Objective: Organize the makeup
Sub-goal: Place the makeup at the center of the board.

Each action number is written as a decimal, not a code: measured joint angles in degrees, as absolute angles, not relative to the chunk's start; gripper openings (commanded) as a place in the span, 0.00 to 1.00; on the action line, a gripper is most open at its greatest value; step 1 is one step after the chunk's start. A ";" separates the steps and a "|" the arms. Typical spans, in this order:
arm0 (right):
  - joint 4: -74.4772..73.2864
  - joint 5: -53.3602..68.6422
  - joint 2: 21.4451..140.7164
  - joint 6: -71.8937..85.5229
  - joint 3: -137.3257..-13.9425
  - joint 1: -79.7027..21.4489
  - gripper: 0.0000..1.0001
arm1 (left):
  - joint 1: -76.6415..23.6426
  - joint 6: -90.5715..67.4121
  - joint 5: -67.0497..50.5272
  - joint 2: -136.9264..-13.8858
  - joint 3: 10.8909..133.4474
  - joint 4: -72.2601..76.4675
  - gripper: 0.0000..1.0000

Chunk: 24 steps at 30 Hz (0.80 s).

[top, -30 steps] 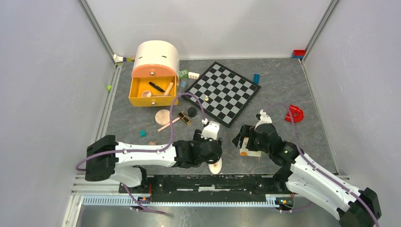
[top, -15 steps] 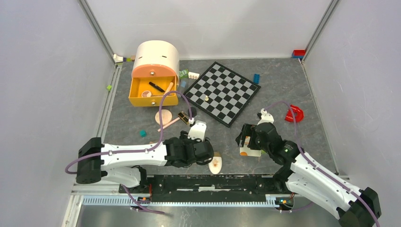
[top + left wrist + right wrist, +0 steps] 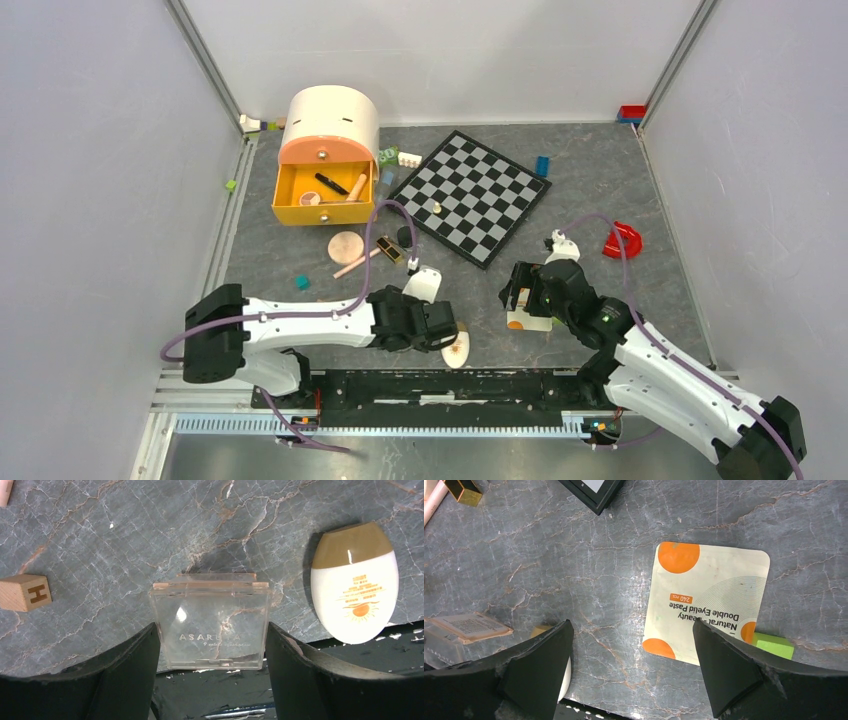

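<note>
My left gripper (image 3: 212,630) is shut on a clear eyeshadow palette case (image 3: 210,622), one finger on each side edge, held just above the table's near edge. A cream oval bottle (image 3: 355,585) lies flat to its right. My right gripper (image 3: 633,625) hovers open over bare table, its right finger above a corner of the white-orange sachet (image 3: 709,595). Farther back lie a round peach compact (image 3: 345,245) and a pink brush (image 3: 357,263). The open yellow drawer (image 3: 290,212) holds a black pencil (image 3: 332,184) and another brush (image 3: 357,188).
A black-and-grey chessboard (image 3: 470,195) lies at the back centre, beside the domed drawer box (image 3: 330,120). A wooden letter cube (image 3: 25,592) sits left of the palette. A green brick (image 3: 774,645) touches the sachet. A red piece (image 3: 623,240) lies to the right.
My left arm has swung a little to the left and drawn toward the near edge, jaws unchanged. The right arm has barely moved.
</note>
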<state>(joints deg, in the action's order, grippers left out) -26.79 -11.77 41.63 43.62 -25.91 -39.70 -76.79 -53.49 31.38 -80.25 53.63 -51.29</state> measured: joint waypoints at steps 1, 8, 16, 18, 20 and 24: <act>-26.89 -11.86 41.56 43.64 -25.91 -39.70 0.97 | -76.58 -53.49 31.38 -80.75 53.71 -51.18 0.66; -27.44 -12.53 40.71 43.59 -25.91 -39.70 0.97 | -74.39 -52.53 30.85 -82.87 53.84 -49.87 0.66; -27.92 -12.80 40.93 43.11 -25.91 -39.70 0.97 | -69.28 -48.90 29.80 -84.03 52.99 -45.04 0.70; -27.94 -12.80 40.95 43.03 -25.91 -39.70 0.97 | -68.49 -48.25 29.69 -84.53 52.73 -44.05 0.73; -27.97 -12.80 40.95 42.96 -25.91 -39.70 0.97 | -67.85 -47.46 29.50 -84.90 52.27 -43.03 0.79; -27.97 -12.80 40.93 42.89 -25.91 -39.70 0.97 | -67.07 -46.59 29.39 -85.45 51.77 -41.80 0.90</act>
<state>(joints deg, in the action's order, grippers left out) -27.97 -12.80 40.93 42.89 -25.91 -39.70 -67.07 -46.59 29.39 -85.45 51.77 -41.80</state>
